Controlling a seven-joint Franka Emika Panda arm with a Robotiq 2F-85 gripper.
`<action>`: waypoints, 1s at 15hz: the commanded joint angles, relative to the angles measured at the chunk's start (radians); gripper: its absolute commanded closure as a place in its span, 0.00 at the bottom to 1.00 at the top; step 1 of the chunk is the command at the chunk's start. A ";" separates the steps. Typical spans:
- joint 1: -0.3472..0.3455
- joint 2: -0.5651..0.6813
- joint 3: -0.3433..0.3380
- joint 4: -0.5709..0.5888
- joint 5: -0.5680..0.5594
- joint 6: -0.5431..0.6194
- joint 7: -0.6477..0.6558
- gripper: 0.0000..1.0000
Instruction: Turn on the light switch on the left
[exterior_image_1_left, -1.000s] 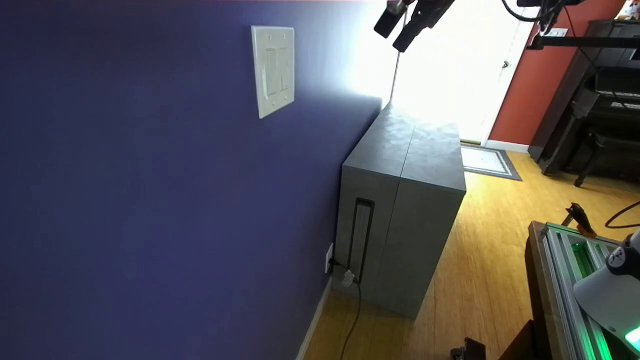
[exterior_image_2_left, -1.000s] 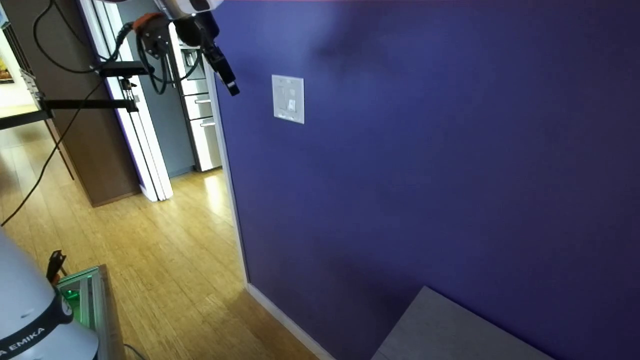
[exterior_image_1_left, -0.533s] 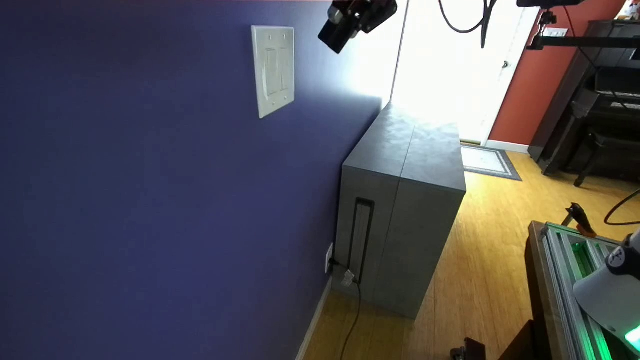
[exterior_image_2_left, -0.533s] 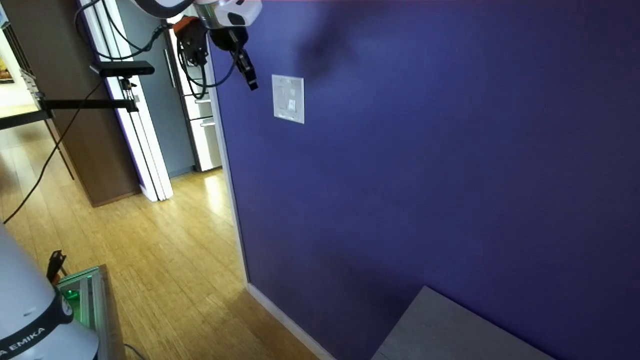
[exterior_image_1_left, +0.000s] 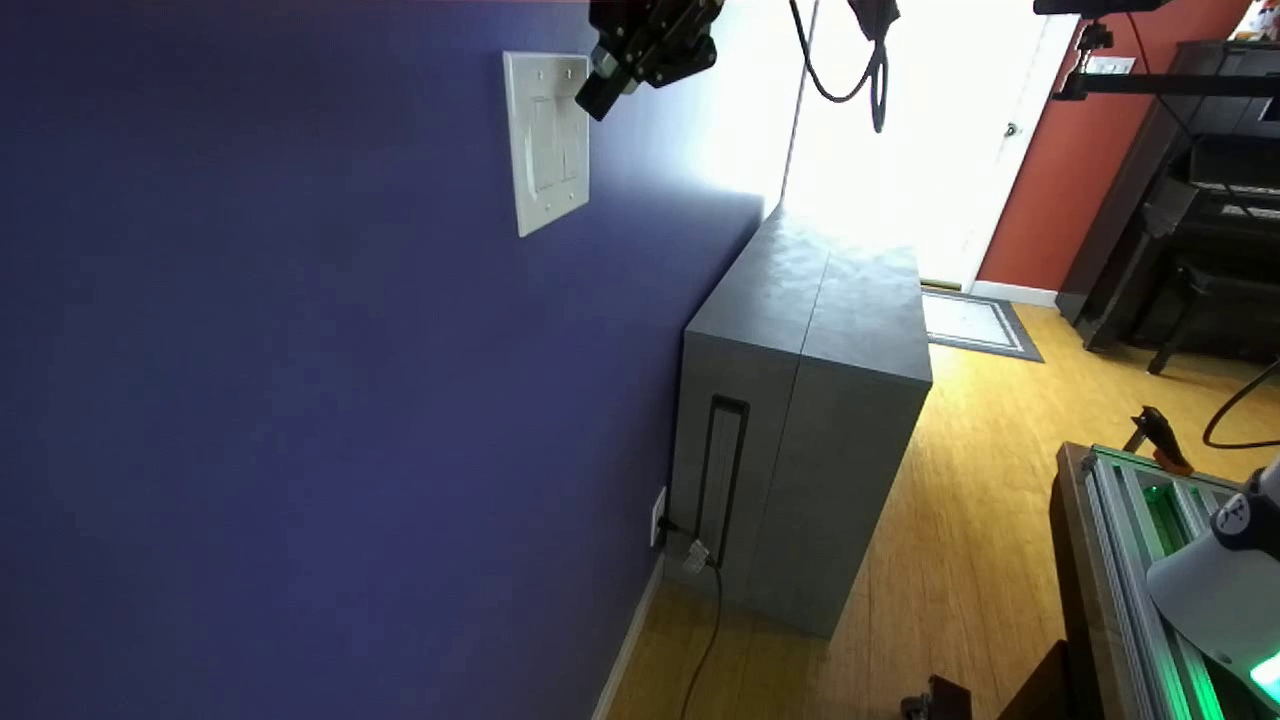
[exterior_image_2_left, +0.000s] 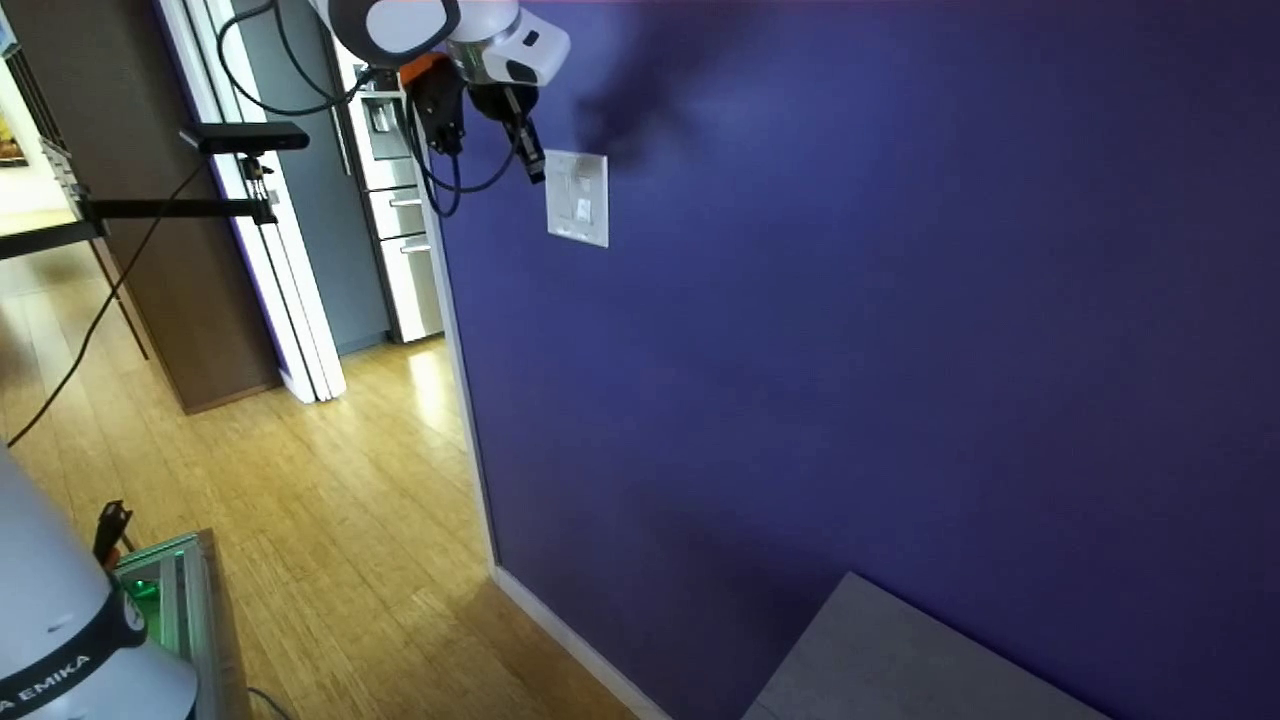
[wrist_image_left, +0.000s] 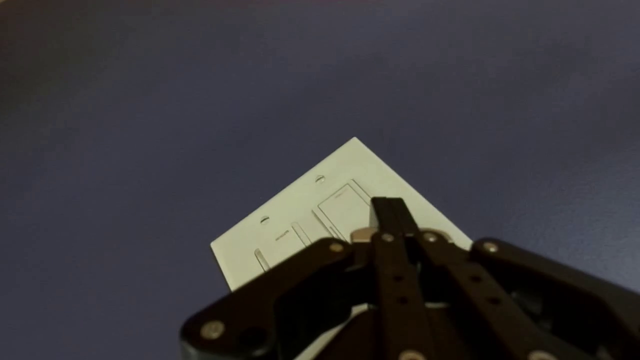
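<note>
Because my pincer (wrist_image_left: 388, 203) leans at a slant, pinched together and holding nothing, I might skid past the left switch (exterior_image_2_left: 563, 190), close by on the wall plate (wrist_image_left: 300, 199), and bump the right one (exterior_image_2_left: 584, 207) instead.

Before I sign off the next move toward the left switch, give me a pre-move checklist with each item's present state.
1. Tool shaped for pushing: ok; the claw is closed in the wrist view.
2. Lined up with the left switch: not ok; in the wrist view the claw's tip lies over the edge of the right switch.
3. Left switch fully visible to the wrist camera: not ok; the claw hides its lower part.
4. Gap before the wall plate: ok, apparently; the claw overlaps opposite plate edges in the exterior views, which suggests it stands off.
5. Left switch on or off: cannot tell.
</note>
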 joint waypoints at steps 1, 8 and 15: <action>0.018 0.050 -0.012 0.034 0.072 0.062 -0.043 1.00; 0.013 0.064 -0.015 0.039 0.138 0.064 -0.076 1.00; 0.005 0.069 -0.006 0.038 0.130 0.055 -0.075 1.00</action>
